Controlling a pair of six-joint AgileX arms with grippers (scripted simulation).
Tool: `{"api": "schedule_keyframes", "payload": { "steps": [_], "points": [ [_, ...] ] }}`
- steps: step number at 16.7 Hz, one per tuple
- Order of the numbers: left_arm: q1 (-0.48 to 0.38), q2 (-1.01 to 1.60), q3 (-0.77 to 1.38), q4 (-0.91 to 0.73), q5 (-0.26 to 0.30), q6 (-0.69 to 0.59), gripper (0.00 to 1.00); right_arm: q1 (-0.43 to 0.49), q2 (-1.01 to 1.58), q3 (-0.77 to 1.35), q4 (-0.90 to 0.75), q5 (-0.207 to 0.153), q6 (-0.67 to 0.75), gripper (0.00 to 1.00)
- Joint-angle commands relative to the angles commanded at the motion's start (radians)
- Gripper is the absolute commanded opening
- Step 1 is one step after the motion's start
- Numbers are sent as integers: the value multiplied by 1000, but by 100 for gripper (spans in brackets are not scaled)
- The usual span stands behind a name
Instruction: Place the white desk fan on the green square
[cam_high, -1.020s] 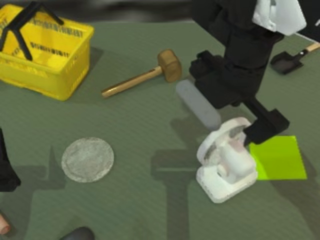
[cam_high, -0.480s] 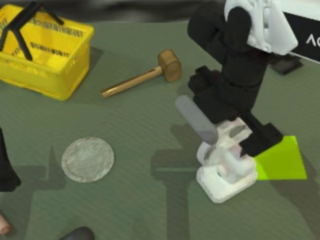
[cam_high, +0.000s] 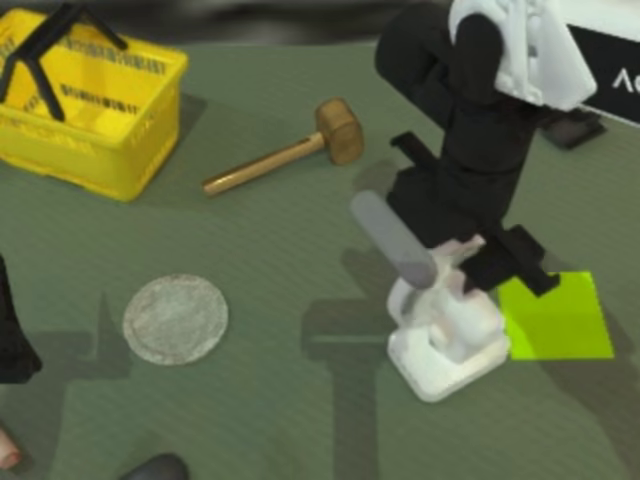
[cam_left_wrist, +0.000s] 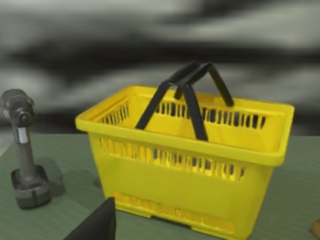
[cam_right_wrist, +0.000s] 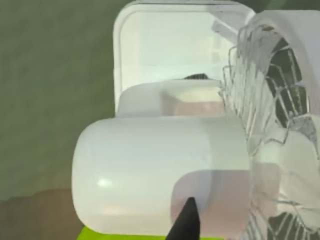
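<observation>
The white desk fan stands on its rounded square base just left of the green square, with the base edge touching the patch's left side. My right gripper has come down over the fan from above and is shut on its cylindrical motor housing. One black fingertip lies against the housing, and the other is hidden. The round grille cage sits beside the housing. A strip of the green square shows under the housing. My left gripper is parked open at the table's left edge.
A yellow basket with black handles stands at the back left, facing the left wrist camera. A wooden mallet lies behind the fan. A round grey disc lies at the left, and a dark grey tool stands beside the basket.
My right arm has lowered over the fan and its fingers have drawn in around the motor housing. The fan has shifted slightly left. The left arm has not moved.
</observation>
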Motion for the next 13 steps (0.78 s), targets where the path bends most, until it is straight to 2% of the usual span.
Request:
{"api": "schedule_keyframes", "payload": {
  "steps": [4, 13],
  "points": [
    [0, 0, 0, 0, 0, 0, 100, 0, 0, 0, 0, 0, 0, 2],
    [0, 0, 0, 0, 0, 0, 100, -3, -8, 2, 2, 0, -1, 0]
  ]
}}
